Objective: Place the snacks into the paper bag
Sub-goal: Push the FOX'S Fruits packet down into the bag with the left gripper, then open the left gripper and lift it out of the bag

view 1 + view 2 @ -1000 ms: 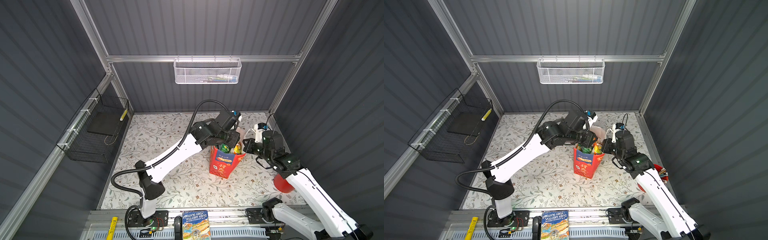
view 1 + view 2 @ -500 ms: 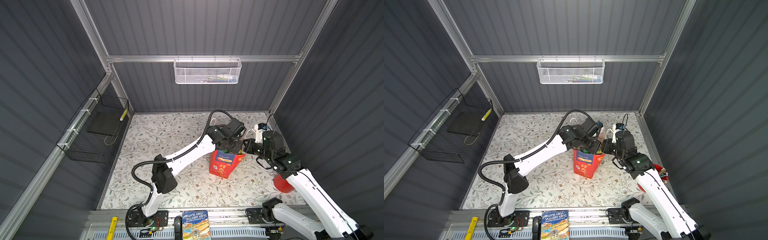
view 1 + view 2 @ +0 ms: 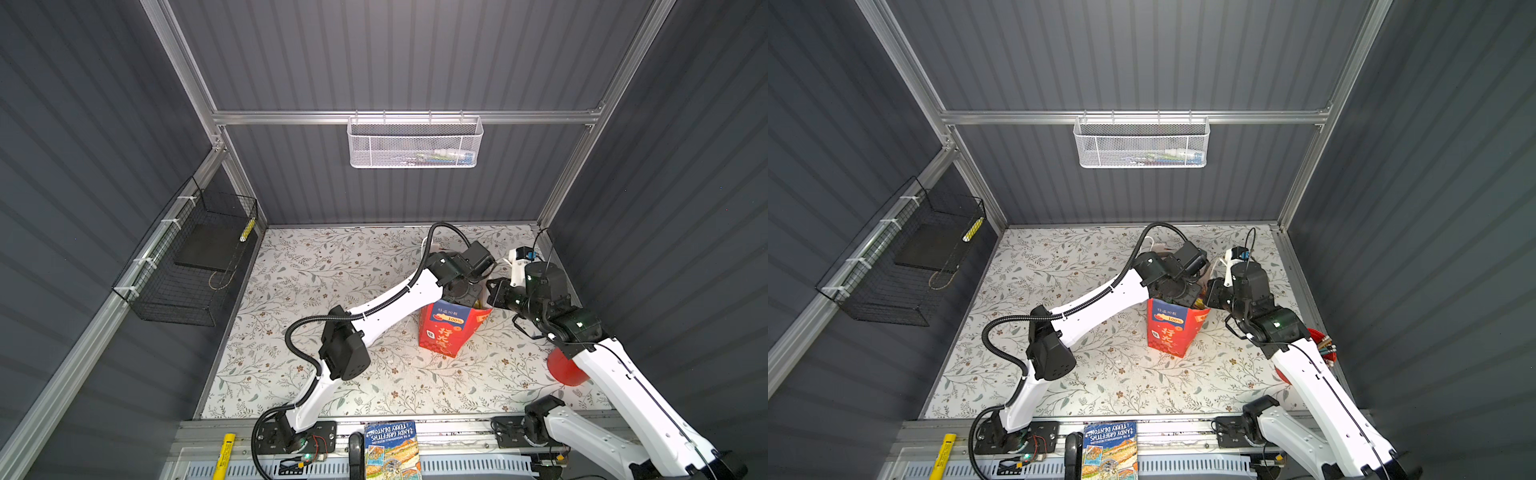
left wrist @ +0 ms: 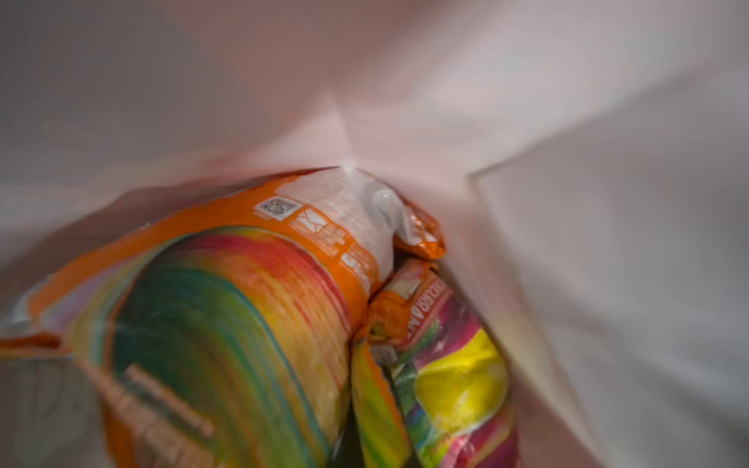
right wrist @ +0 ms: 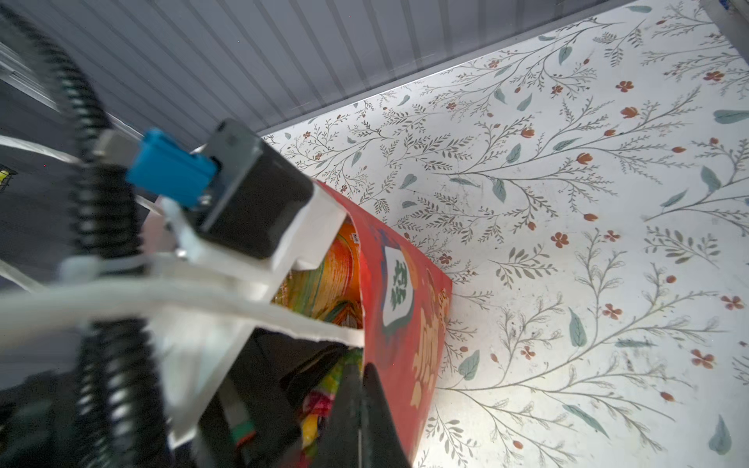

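The red paper bag stands upright right of the mat's centre. My left gripper reaches down into its mouth, its fingers hidden in both top views. In the left wrist view the bag's white inside holds several snacks: an orange rainbow packet and a yellow-pink one. There my left gripper can't be made out, its fingers closed inside the bag. My right gripper is shut on the bag's red wall at the rim.
A red cup stands behind my right arm by the right wall. A blue illustrated book lies on the front rail. A white mesh basket hangs on the back wall and a black wire basket on the left wall.
My left arm has dropped from above the bag's mouth, pushing its gripper down inside, and the jaws have narrowed. The right gripper and the bag have stayed put.
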### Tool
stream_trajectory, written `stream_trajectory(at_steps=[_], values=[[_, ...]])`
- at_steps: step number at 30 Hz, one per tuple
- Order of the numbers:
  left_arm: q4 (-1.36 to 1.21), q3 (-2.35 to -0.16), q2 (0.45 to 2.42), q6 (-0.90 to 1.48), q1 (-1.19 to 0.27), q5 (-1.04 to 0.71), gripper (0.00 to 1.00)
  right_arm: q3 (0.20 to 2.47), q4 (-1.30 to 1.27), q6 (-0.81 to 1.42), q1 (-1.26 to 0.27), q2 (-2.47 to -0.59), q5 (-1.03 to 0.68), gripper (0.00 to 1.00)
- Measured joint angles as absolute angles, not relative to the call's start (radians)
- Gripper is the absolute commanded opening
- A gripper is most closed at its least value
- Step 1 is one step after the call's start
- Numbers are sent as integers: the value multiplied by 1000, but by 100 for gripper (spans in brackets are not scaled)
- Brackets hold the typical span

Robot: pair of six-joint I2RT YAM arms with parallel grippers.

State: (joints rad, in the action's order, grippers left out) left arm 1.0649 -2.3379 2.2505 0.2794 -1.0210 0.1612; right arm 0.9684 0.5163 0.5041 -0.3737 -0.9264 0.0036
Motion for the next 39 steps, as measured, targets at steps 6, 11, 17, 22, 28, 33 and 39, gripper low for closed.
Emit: stream_trajectory(at_steps=[6, 11, 17, 22, 28, 33, 39], values=[[1079, -2355, 2263, 273, -992, 110, 43, 968, 516, 504, -374, -926, 3, 0], [1044, -2294, 2180, 290, -980, 38, 68, 968, 515, 504, -374, -926, 4, 0], [925, -2132, 1875, 319, -974, 11, 86, 968, 516, 504, -374, -926, 4, 0], [823, -1992, 1613, 325, -973, 70, 97, 968, 516, 504, -374, -926, 5, 3], [799, -1873, 1509, 331, -960, 205, 99, 968, 516, 504, -374, -926, 6, 4], [812, -1869, 1586, 342, -931, 239, 94, 968, 517, 504, -374, -924, 6, 5], [842, -1911, 1708, 353, -904, 253, 49, 968, 520, 503, -374, -922, 7, 8]])
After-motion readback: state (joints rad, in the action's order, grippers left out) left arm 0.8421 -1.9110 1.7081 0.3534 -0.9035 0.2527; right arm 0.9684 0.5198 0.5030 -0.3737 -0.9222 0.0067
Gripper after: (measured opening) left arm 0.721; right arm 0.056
